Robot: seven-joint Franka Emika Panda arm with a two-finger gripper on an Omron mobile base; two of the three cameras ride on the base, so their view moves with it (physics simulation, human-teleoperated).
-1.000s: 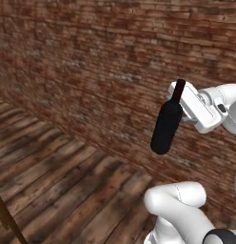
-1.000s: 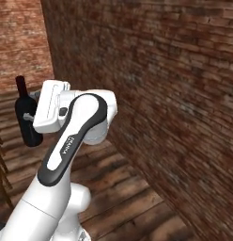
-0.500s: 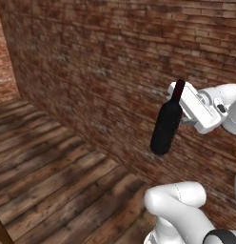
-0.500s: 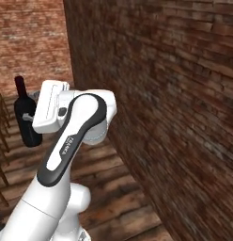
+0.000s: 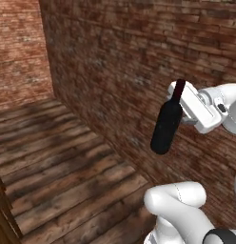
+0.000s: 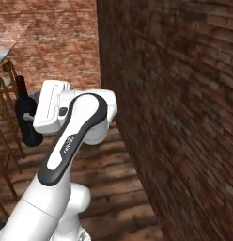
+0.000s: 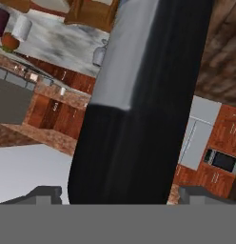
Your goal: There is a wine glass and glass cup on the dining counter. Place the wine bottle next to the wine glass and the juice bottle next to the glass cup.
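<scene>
The wine bottle (image 7: 139, 100) runs off the top of the hand view, neck unseen. In the right base view the arm (image 6: 71, 136) hides part of its body. The gripper (image 5: 182, 102) fingers show clearly at the bottom of the hand view.

Lighting is even and moderate, with no visible source. The brick wall (image 6: 174, 117) renders soft and blurred. A pale label shows on the wine bottle (image 7: 139, 105).
</scene>
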